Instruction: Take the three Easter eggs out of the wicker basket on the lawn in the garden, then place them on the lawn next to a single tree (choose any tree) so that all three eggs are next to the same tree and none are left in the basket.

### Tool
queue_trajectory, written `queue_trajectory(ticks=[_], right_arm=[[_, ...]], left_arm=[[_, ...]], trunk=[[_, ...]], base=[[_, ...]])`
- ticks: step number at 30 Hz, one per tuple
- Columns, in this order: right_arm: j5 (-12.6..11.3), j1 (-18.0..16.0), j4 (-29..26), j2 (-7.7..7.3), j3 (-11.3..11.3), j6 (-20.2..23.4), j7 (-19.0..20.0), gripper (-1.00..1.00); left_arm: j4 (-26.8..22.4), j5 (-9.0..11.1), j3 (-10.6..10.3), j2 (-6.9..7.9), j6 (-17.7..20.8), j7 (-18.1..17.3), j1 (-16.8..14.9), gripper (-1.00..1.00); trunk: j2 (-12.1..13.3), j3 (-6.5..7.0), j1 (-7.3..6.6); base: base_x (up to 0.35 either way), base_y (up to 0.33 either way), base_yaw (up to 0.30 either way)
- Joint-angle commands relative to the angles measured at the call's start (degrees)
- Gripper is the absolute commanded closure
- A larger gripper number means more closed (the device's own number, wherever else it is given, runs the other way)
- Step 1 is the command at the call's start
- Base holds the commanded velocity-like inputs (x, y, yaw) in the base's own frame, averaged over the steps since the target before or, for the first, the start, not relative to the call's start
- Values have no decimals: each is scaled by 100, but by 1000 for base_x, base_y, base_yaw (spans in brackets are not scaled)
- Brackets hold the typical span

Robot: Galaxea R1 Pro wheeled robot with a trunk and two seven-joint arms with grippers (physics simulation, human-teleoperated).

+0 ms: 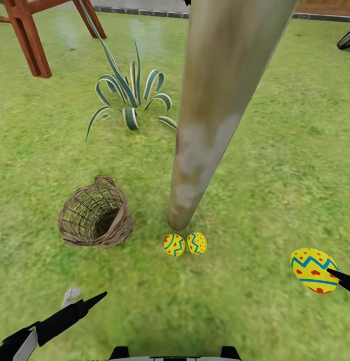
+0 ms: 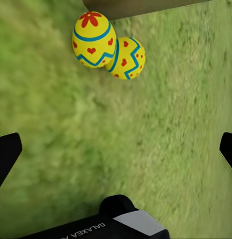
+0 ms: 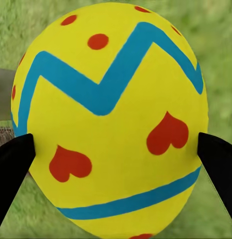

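Right gripper (image 3: 116,149) is clamping the third egg (image 1: 313,269) for me, well right of the tree (image 1: 215,115). Two eggs (image 1: 185,244) are lying by its trunk, the basket (image 1: 96,214) looks emptied, and my left gripper (image 2: 116,149) is hanging open.

"GALAXEA" lettering, partly cut off, on left claw (image 2: 116,149) black housing; nothing else legible.

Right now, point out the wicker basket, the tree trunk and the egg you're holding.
wicker basket (image 1: 126,220), head view, braided rim.
tree trunk (image 1: 205,140), head view, mid-trunk.
held egg (image 3: 111,124), right wrist view, shell centre.
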Motion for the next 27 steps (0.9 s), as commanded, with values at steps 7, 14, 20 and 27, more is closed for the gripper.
queue_trajectory(ticks=[7, 14, 20, 27], right_arm=[[-61, -4, 6, -3, 27, 47, 8, 100], [-61, -4, -1, -2, 27, 47, 8, 100], [-61, -4, 3, -3, 27, 47, 8, 100], [-61, -4, 5, -1, 27, 47, 8, 100]], left_arm=[[-2, 16, 11, 0, 60, -22, -3, -100], [-1, 16, 11, 0, 60, -22, -3, -100], [-3, 16, 11, 0, 60, -22, -3, -100], [-4, 16, 11, 0, 60, -20, -3, -100]], trunk=[[-2, -3, 0], [-2, -3, 0], [-2, -3, 0], [-2, -3, 0]], base=[[0, -330, 84], [0, -330, 0], [0, -330, 192], [0, -330, 289]])
